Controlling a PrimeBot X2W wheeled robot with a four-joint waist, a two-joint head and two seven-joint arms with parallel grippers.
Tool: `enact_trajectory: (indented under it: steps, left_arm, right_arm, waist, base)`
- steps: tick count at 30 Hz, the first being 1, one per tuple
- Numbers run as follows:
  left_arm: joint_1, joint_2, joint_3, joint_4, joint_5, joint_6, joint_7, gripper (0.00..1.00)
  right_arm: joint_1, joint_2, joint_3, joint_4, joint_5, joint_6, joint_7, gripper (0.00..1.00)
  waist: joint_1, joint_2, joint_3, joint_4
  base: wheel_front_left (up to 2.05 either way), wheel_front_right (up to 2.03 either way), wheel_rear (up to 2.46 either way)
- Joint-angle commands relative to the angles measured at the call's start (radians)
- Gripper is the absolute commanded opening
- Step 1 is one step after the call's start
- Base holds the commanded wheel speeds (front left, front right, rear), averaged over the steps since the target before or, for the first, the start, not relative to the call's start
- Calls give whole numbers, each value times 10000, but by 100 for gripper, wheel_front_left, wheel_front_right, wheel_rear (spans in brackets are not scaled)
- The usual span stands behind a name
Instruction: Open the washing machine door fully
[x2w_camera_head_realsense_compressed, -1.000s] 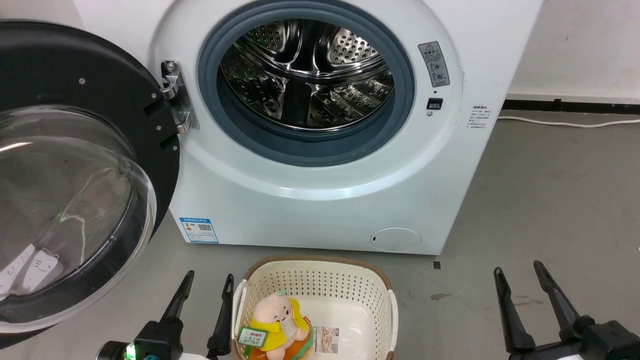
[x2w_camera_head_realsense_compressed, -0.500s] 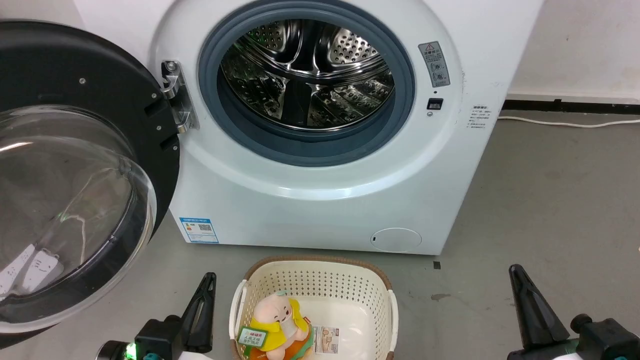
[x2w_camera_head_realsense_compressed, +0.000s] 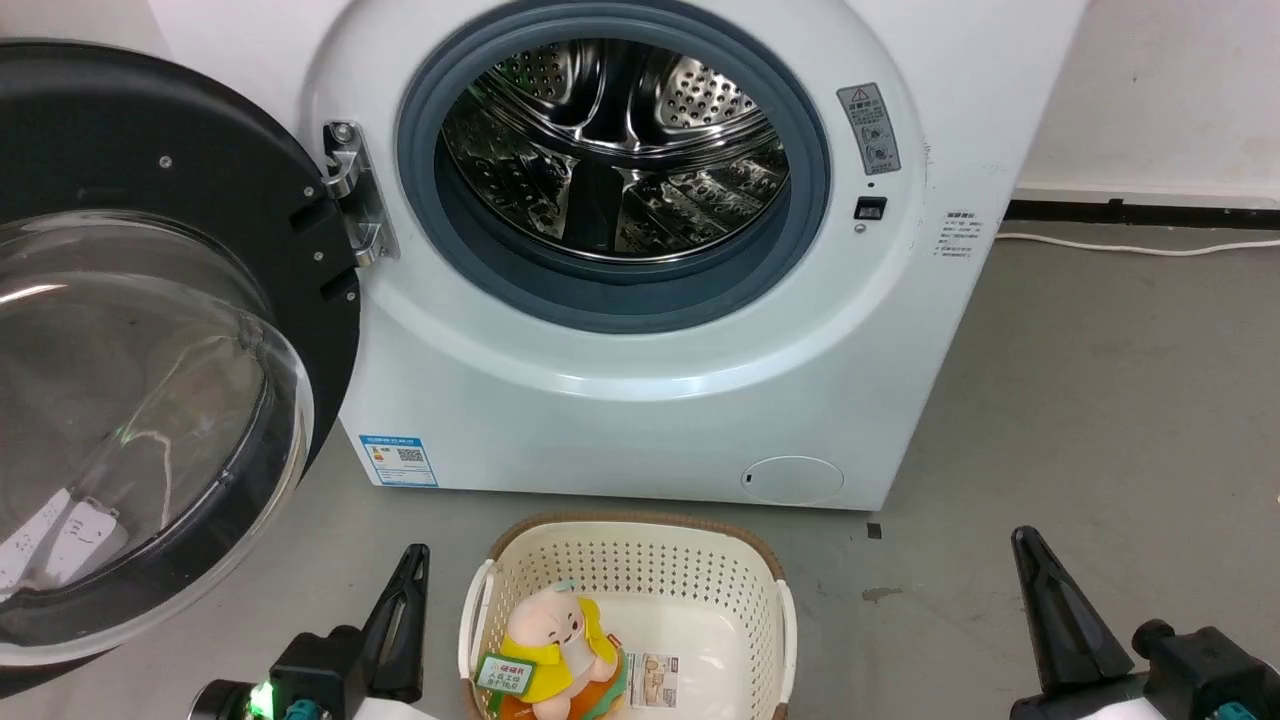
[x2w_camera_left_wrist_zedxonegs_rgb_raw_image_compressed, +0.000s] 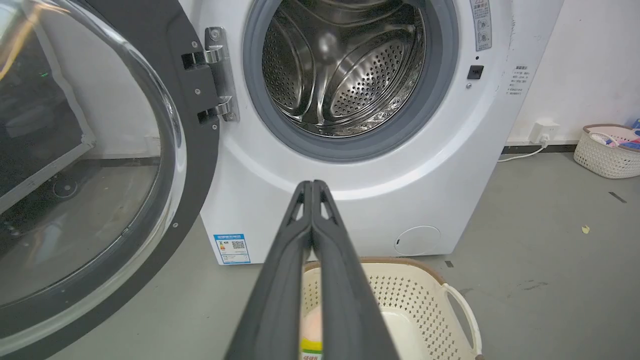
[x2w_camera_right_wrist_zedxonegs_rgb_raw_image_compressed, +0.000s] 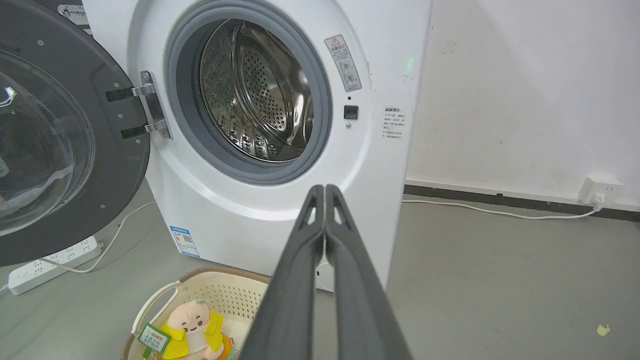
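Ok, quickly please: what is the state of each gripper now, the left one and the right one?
Left gripper: closed, fingers pressed together, holding nothing.
Right gripper: closed, fingers pressed together, holding nothing.

In the head view the washing machine (x2w_camera_head_realsense_compressed: 640, 420) stands on the floor (x2w_camera_head_realsense_compressed: 1100, 400) at 12 o'clock. The washing machine door (x2w_camera_head_realsense_compressed: 150, 130) hangs from a hinge (x2w_camera_head_realsense_compressed: 355, 195) on the machine's left, swung out to 9 o'clock. A basket (x2w_camera_head_realsense_compressed: 630, 522) sits before the machine at 6 o'clock, with a plush toy (x2w_camera_head_realsense_compressed: 555, 640) in it. The left claw (x2w_camera_head_realsense_compressed: 405, 600) is at 7 o'clock, just beside the basket; the right claw (x2w_camera_head_realsense_compressed: 1050, 610) is at 5 o'clock, well apart from it. A power strip (x2w_camera_right_wrist_zedxonegs_rgb_raw_image_compressed: 50, 262) lies on the floor behind the door.
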Motion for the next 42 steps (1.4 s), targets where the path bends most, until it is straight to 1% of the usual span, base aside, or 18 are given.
enact_trajectory:
  steps: [1,42]
  left_arm:
    - [-114,-45,57,-88,95,57,84,0]
    - [-311,-124,216,-410,303,291,902,0]
  right_arm:
    - [-142,3,14,48,-84,2,87,0]
    - [-540,8,120,163,-366,4,908,0]
  waist:
    - [-1,-1,-1,1]
    - [-1,-1,-18,10]
  base:
    - [0,0,0]
    - [0,0,0]
